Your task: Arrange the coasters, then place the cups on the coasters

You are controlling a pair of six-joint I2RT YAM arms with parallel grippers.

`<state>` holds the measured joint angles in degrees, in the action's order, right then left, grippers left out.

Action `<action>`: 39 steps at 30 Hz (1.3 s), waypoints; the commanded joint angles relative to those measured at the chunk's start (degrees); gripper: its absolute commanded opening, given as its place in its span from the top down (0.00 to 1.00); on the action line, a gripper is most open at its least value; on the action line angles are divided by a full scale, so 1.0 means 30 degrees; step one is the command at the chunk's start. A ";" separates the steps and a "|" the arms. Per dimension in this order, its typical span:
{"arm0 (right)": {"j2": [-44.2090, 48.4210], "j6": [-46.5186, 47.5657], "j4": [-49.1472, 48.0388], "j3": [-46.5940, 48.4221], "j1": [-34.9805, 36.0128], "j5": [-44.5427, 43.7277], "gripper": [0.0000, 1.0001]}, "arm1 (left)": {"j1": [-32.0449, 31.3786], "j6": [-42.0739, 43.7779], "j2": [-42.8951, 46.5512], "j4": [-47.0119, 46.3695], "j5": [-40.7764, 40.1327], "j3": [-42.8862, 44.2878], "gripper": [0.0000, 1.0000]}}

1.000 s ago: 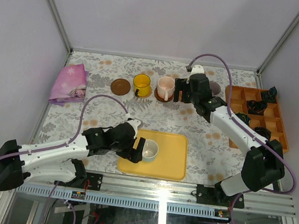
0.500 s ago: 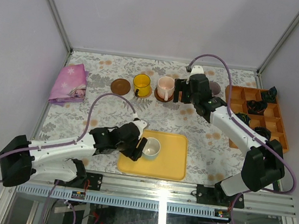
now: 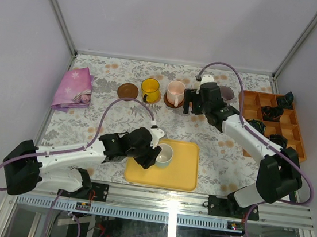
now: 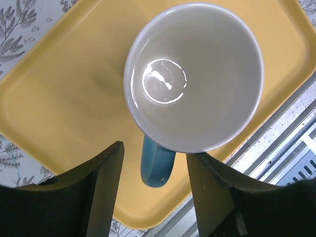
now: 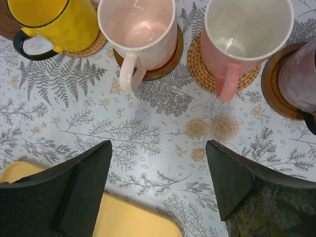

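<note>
A light blue cup (image 4: 194,74), white inside, stands on the yellow tray (image 4: 59,108). Its blue handle (image 4: 157,160) lies between the fingers of my left gripper (image 4: 155,173), with a narrow gap on each side, so the gripper is open. In the right wrist view a yellow cup (image 5: 54,19), two pink cups (image 5: 138,24) (image 5: 247,29) and a purple-grey cup (image 5: 301,74) each sit on a coaster in a row. One dark brown coaster (image 3: 128,91) lies bare left of the yellow cup. My right gripper (image 5: 158,177) hovers open over the tablecloth in front of the pink cups.
A folded pink cloth (image 3: 74,88) lies at the far left. An orange compartment tray (image 3: 273,124) with dark parts stands at the right edge. The yellow tray (image 3: 181,167) sits near the table's front edge, between the arms.
My left gripper has slid right along the tray up to the blue cup, and its jaws have narrowed around the handle. The right arm has shifted only slightly.
</note>
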<state>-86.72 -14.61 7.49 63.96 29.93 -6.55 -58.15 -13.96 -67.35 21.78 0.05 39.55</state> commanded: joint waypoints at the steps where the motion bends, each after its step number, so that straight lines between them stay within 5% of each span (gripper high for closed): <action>1: 0.1178 -0.0076 -0.0210 -0.0272 -0.0086 -0.0195 0.16 | -0.0115 0.1777 -0.0165 -0.1674 0.0881 0.0495 0.50; 10: 0.1425 -0.0460 -0.0181 -0.0609 -0.0090 -0.0265 0.16 | 0.0023 0.2578 -0.0407 -0.1587 0.1260 0.0428 0.74; 19: 0.1792 -0.0007 -0.0144 -0.0821 -0.0100 -0.0626 0.16 | 0.0035 0.2572 0.0300 -0.2212 -0.0844 0.0251 0.86; 39: 0.1832 0.1080 -0.1705 -0.1218 -0.0102 0.0909 0.23 | 0.1085 0.2258 0.3390 -0.3149 -0.8793 0.1240 0.87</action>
<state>-81.17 -13.04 6.24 59.68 29.93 -6.17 -57.34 -6.35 -60.86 19.68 -18.22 39.64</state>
